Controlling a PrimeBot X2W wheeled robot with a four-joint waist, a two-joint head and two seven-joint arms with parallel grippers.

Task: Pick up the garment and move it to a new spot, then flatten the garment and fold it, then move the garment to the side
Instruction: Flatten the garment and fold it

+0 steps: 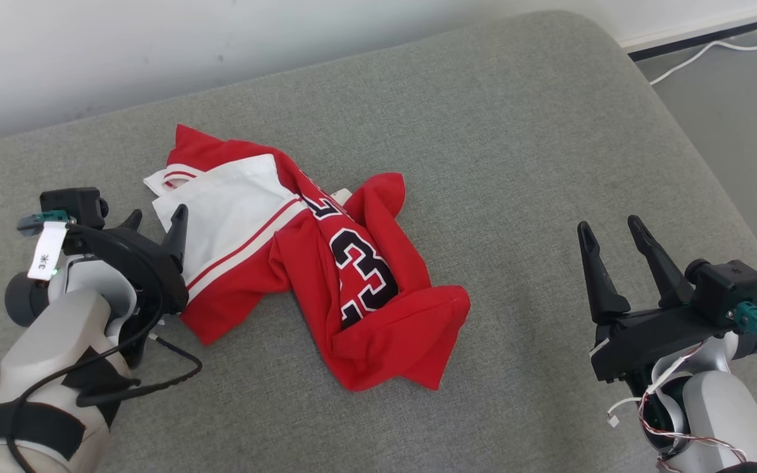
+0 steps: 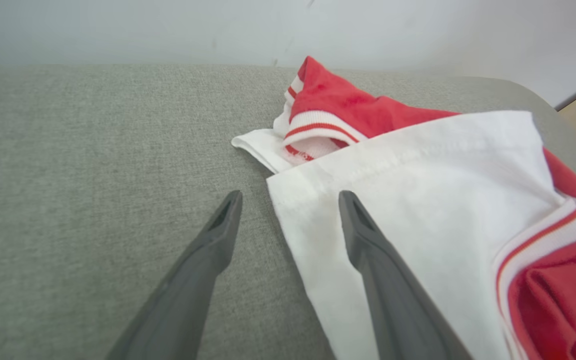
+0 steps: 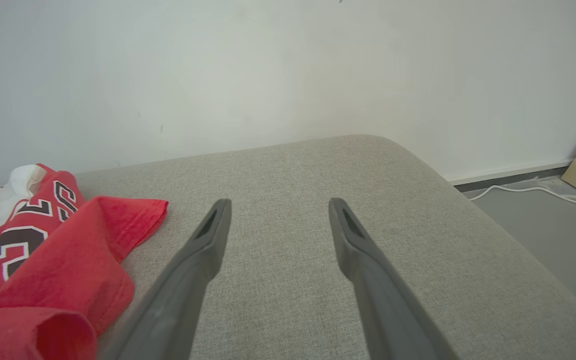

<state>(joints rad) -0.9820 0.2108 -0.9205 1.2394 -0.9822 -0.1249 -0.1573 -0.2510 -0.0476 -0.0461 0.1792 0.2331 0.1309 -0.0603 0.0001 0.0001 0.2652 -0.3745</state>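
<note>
Wall [image 1: 155, 39]: pale and plain, it runs behind everything you see.
Cushion [image 1: 516, 164]: a broad grey fabric pad with a rounded far-right corner; it carries the garment.
Floor [image 1: 733, 98]: grey, beyond the cushion's right edge.
Jersey [image 1: 299, 263]: you will find it crumpled left of the cushion's middle. It is red with white panels, striped trim and black numerals edged in white. The white part lies at its left and a bunched red fold at its near right.
Left hand [image 1: 158, 211]: at the lower left of the head view, spread wide and holding nothing. In its wrist view one finger [image 2: 368, 250] lies over the white panel's edge and the other over bare cushion. You cannot tell whether it touches the cloth.
Right hand [image 1: 608, 223]: at the lower right, spread wide and holding nothing, over bare cushion well apart from the jersey.
Cable [image 1: 713, 47]: a thin white line lying on the floor by the wall.
Tag [image 1: 46, 249]: a small white label hanging from the left wrist.
</note>
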